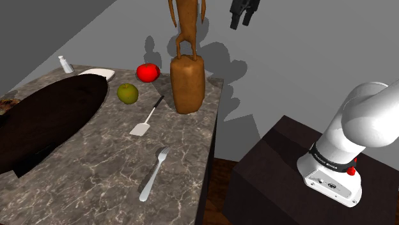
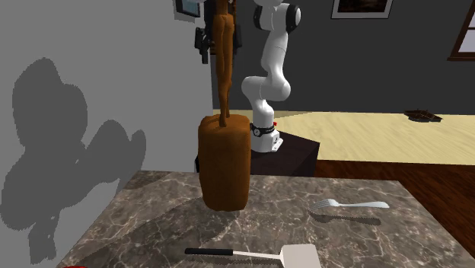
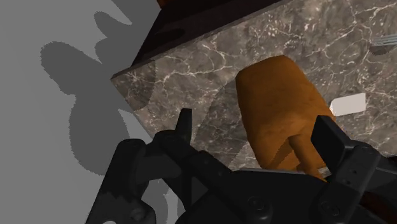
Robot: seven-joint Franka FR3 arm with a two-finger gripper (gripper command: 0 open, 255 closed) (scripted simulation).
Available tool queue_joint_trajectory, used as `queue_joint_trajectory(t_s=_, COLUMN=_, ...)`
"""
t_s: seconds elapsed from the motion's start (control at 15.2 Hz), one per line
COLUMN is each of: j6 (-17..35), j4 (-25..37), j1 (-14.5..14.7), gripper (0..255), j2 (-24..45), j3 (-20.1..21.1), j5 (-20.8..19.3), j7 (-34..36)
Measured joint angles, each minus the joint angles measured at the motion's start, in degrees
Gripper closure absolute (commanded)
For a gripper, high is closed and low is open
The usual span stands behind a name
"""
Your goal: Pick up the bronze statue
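**A:** Shoulder view?
**B:** Brown statue (image 1: 187, 83): a rounded block base with a slim figure on top, upright near the far corner of the veined stone bench (image 1: 96, 166). The hand (image 1: 241, 25) hangs high beside the figure. Shallow white dish (image 1: 97, 73); I cannot tell its contents.

**A:** Second exterior view?
**B:** Statue (image 2: 223, 164) smooth and matte, with a metal fork (image 2: 350, 205) nearby.

**A:** Wrist view?
**B:** Hand (image 3: 254, 130) released, fingers (image 3: 184, 127) spread, grasping nothing, with the statue (image 3: 277, 95) beneath.
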Motion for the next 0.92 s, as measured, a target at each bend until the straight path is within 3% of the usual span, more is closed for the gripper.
queue_joint_trajectory(t_s=0.66, j6=-5.4, j4=24.4, j1=4.1, gripper=0, j2=14.6, j3=0.5, j5=5.1, j7=-6.3)
queue_joint_trajectory(t_s=0.92, j6=-9.7, j4=38.7, j1=5.3, gripper=0, j2=22.9, j3=1.1, j5=6.9, j7=-8.0)
